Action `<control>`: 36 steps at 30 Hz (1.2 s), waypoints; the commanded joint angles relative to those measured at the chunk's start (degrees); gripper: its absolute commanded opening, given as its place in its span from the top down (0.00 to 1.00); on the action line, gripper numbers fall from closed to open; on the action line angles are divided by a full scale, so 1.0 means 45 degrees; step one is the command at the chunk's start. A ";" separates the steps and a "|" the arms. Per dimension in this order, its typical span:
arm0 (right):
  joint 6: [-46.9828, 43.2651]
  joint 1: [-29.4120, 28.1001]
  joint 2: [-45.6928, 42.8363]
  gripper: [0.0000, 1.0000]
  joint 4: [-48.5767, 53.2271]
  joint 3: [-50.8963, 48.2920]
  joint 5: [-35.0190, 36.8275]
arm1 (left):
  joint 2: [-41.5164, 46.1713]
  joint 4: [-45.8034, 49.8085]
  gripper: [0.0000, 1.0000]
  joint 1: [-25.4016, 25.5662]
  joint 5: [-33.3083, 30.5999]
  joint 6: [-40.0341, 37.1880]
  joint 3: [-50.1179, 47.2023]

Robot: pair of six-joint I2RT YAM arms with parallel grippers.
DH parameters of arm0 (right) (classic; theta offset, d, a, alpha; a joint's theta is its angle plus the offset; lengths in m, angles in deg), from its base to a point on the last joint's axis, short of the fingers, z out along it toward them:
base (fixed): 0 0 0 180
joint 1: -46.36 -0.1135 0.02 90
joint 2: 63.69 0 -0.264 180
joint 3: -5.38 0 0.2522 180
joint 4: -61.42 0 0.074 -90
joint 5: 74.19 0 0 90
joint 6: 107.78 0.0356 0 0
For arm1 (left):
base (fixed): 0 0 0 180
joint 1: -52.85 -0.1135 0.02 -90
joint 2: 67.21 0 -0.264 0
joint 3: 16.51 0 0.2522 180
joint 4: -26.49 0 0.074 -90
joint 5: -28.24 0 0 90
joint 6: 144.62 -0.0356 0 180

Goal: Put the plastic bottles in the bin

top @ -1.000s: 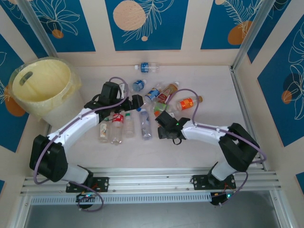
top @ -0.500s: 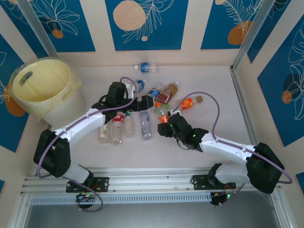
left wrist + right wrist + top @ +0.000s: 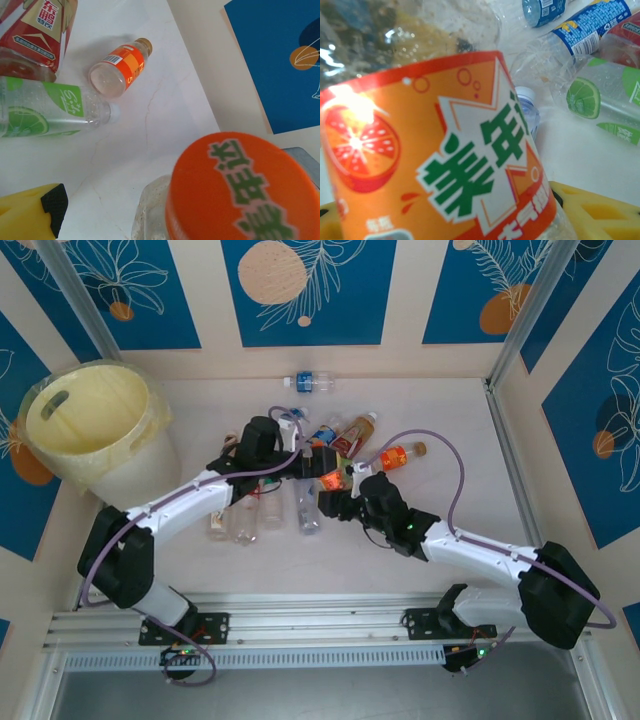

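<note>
My right gripper (image 3: pixel 336 496) is shut on an orange-labelled bottle (image 3: pixel 327 480) and holds it above the middle of the pile; in the right wrist view the label (image 3: pixel 445 160) sits between the yellow fingers (image 3: pixel 592 210). My left gripper (image 3: pixel 310 462) is right at this bottle's top. Its orange cap (image 3: pixel 242 187) looms close in the left wrist view, and one yellow finger (image 3: pixel 35 210) stands well off to the side, so the jaws are open. The pale-yellow bin (image 3: pixel 85 425) stands at the far left. Several bottles (image 3: pixel 260 510) lie on the table.
A red-labelled bottle (image 3: pixel 40 30), a small orange one (image 3: pixel 122 67) and a green lime one (image 3: pixel 45 107) lie beyond the left gripper. A blue-labelled bottle (image 3: pixel 310 382) lies alone near the back wall. A metal post (image 3: pixel 510 335) edges the right side.
The right gripper closed on the orange-labelled bottle and carried it left and up. The left arm reached right toward the middle, and its gripper now meets the bottle's cap.
</note>
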 commanded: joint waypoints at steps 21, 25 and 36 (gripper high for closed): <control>-0.1332 0.0216 0.0952 0.31 -0.0947 0.1348 -0.2193 | -0.0780 -0.0241 0.45 0.0473 0.0025 0.0172 0.0417; -0.1811 0.0231 0.0870 0.14 -0.0390 0.1551 -0.2788 | -0.0639 -0.0484 0.48 0.0431 -0.0311 0.0203 0.0255; -0.2983 0.0389 -0.0328 0.00 0.0553 0.1210 -0.2442 | -0.0193 0.0076 0.49 0.0180 -0.1628 -0.0084 0.0100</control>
